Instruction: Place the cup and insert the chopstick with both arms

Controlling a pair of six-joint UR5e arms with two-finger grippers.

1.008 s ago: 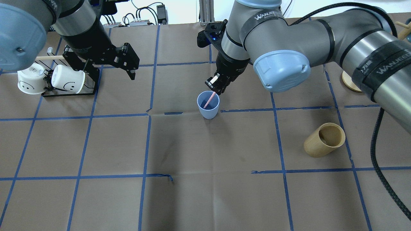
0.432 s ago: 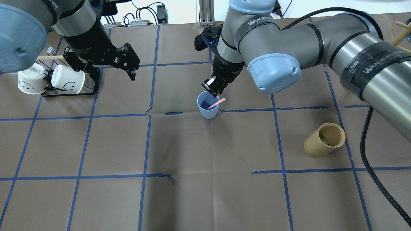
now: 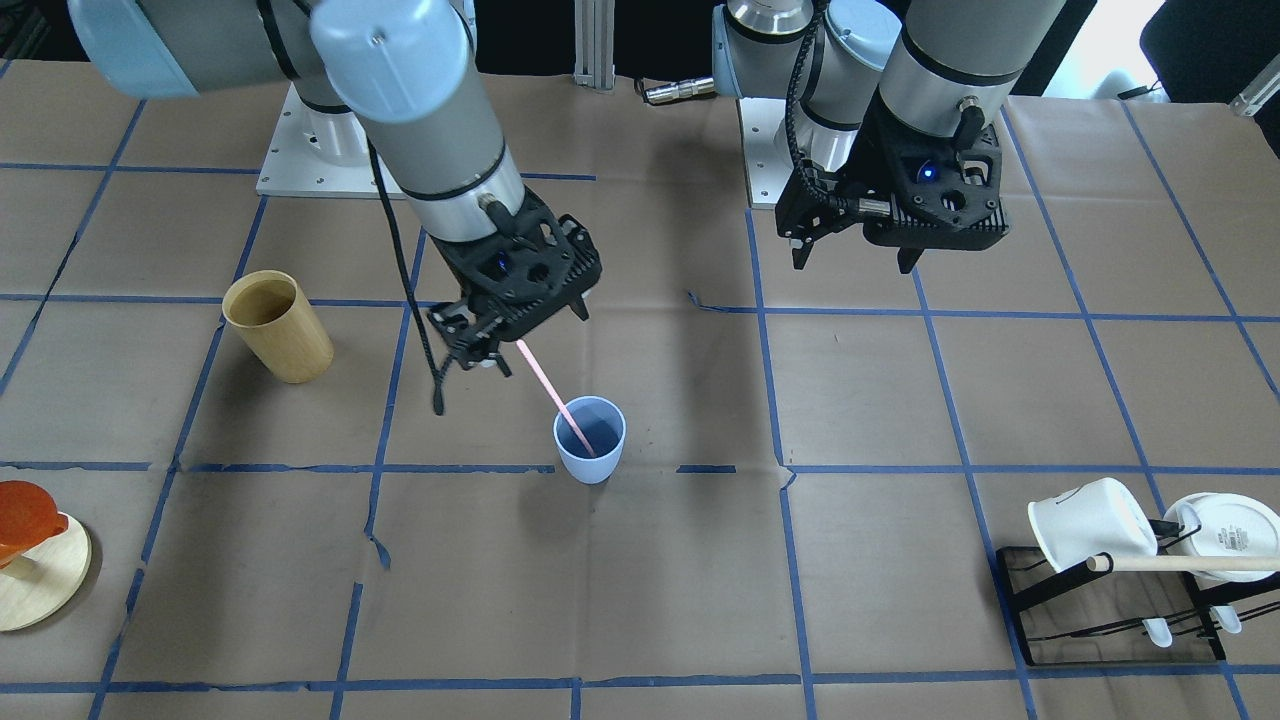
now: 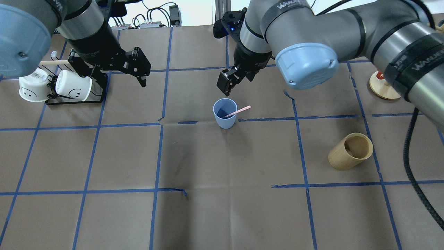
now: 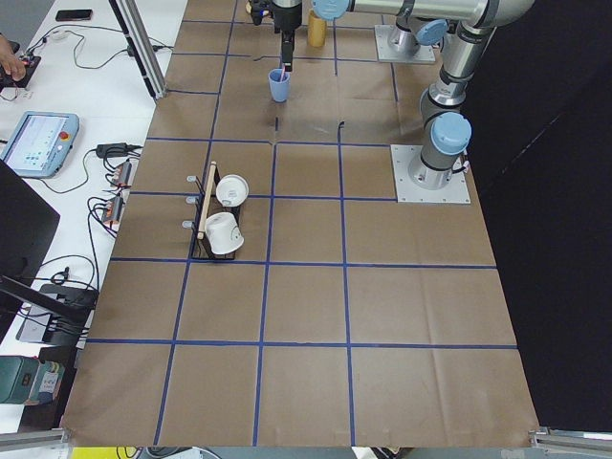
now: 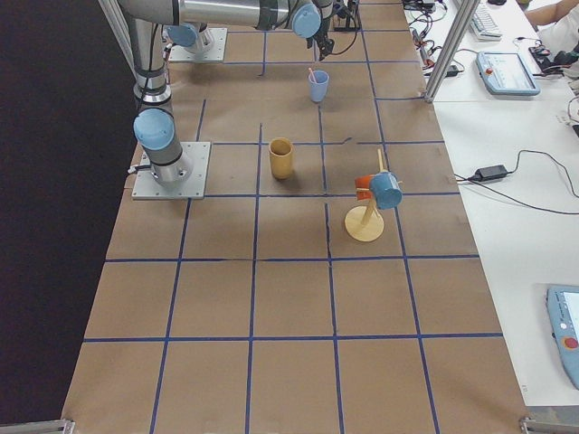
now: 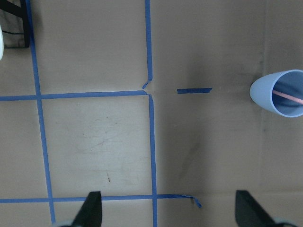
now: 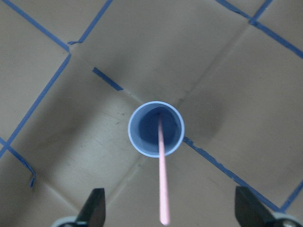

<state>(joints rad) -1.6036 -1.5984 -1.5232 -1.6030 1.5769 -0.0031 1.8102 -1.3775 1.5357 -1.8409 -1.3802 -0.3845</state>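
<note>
The light-blue cup (image 4: 224, 116) stands upright near the table's middle; it also shows in the front view (image 3: 590, 455) and in the right wrist view (image 8: 137, 137). The pink chopstick (image 4: 239, 111) stands in it, leaning on the rim with its top end free (image 8: 162, 189). My right gripper (image 4: 227, 85) is open and empty, above and just behind the cup, apart from the stick. My left gripper (image 3: 852, 258) is open and empty, off to the left near the mug rack; the cup sits at the right edge of its wrist view (image 7: 279, 94).
A tan wooden cup (image 4: 350, 151) stands at the right front. A black rack (image 4: 74, 99) with two white mugs and a wooden rod is at the far left. A round wooden stand (image 4: 381, 86) is at the far right.
My right gripper has let go of the chopstick and drawn up and back from the cup. The stick has tipped over to lean on the cup's right rim. The left arm has not moved.
</note>
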